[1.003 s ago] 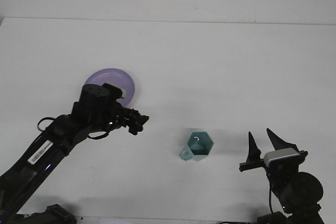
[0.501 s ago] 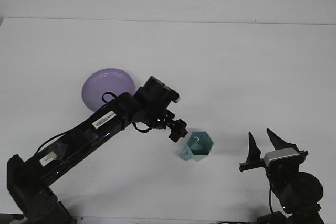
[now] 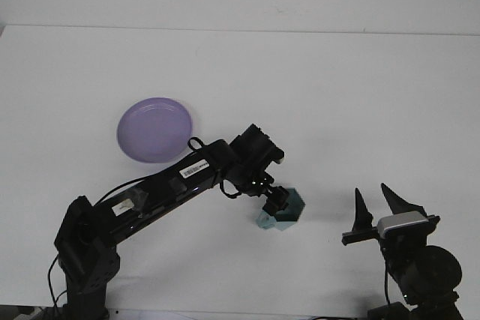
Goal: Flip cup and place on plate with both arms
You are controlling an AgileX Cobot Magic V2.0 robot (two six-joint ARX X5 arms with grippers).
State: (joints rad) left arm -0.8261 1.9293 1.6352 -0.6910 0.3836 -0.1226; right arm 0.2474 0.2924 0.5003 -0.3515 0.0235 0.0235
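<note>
A teal cup (image 3: 289,210) stands upright on the white table, right of centre near the front. My left gripper (image 3: 277,198) reaches over it from the left, and its fingers cover the cup's upper left part. How those fingers stand is hidden by the gripper body. The purple plate (image 3: 155,130) lies flat further back on the left, apart from the cup. My right gripper (image 3: 376,203) stands open at the front right, fingertips up, well right of the cup, holding nothing.
The white table (image 3: 337,95) stretches wide behind and to the right of the cup. The left arm's black links (image 3: 150,196) run diagonally from the front left toward the cup. A pale wall edge closes the table at the back.
My left arm has swung right and extended, going from beside the plate to on top of the cup. The plate is now fully uncovered. My right gripper has not moved.
</note>
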